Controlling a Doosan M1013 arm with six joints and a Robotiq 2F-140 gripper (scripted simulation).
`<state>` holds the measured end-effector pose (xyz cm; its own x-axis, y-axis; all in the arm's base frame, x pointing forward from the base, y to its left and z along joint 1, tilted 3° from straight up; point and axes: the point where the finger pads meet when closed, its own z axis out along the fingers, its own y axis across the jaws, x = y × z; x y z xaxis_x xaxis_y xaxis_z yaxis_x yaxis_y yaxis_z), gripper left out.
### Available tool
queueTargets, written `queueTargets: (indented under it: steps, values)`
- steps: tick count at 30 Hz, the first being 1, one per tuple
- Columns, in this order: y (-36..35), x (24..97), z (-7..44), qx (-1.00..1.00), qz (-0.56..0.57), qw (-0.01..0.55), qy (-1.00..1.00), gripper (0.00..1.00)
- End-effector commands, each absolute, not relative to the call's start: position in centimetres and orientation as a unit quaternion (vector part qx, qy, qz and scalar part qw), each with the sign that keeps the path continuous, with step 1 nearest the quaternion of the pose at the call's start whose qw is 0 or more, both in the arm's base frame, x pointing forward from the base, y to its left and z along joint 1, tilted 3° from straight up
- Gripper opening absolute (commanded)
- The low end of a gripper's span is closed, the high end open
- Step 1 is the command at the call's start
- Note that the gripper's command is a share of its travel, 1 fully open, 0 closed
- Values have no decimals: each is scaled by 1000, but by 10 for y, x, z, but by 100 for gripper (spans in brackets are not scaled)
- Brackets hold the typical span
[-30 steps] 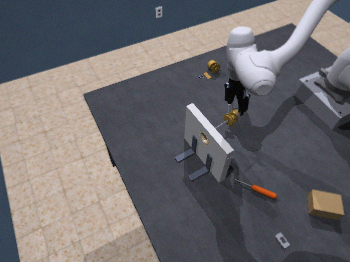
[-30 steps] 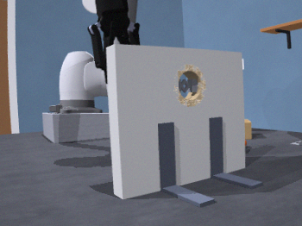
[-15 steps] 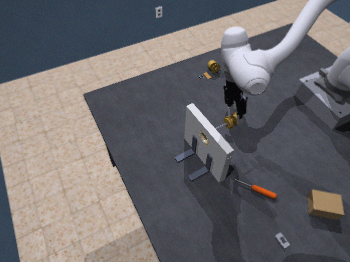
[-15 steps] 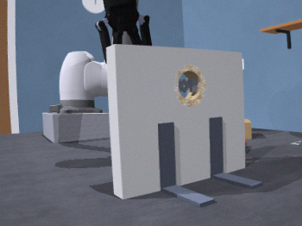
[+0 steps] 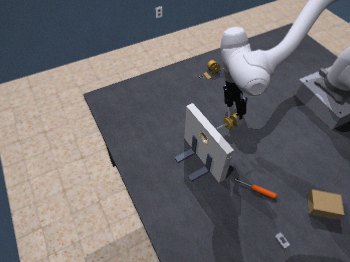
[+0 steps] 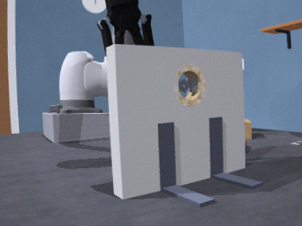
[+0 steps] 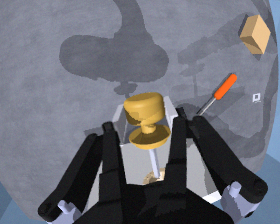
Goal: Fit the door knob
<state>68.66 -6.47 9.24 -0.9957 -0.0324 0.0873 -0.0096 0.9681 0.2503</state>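
Observation:
My gripper [image 5: 235, 113] [image 7: 144, 109] is shut on the brass door knob [image 5: 231, 121] [image 7: 145, 112], gripping it by the sides of its round head. The knob's round plate [image 7: 149, 136] and thin spindle [image 5: 221, 125] [image 7: 151, 160] point toward the white wood panel [image 5: 192, 127] [image 6: 142, 114] [image 7: 128, 166]. The knob hangs on the robot's side of the panel, close to its top edge, with the spindle outside the socket. The latch socket [image 5: 203, 138] [image 6: 191, 85] sits in a round, rough-edged hole in the panel. In the exterior view the panel hides the knob and only the gripper's upper fingers [image 6: 126, 36] show above it.
A second brass knob [image 5: 214, 66] lies at the back of the dark mat. An orange-handled screwdriver [image 5: 257, 188] [image 7: 219, 92], a cardboard box [image 5: 326, 203] [image 7: 255, 33] and a small white plate [image 5: 282, 240] lie in front. The robot base [image 5: 325, 94] stands right.

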Motion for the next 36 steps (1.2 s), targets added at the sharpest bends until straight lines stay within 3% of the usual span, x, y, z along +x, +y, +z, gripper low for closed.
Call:
queueTargets:
  steps: [1, 36]
  values:
    - [-62, 689, 93, 10, -128, 47, -991, 42]
    - [-54, 692, 91, 8, -134, 47, -990, 42]
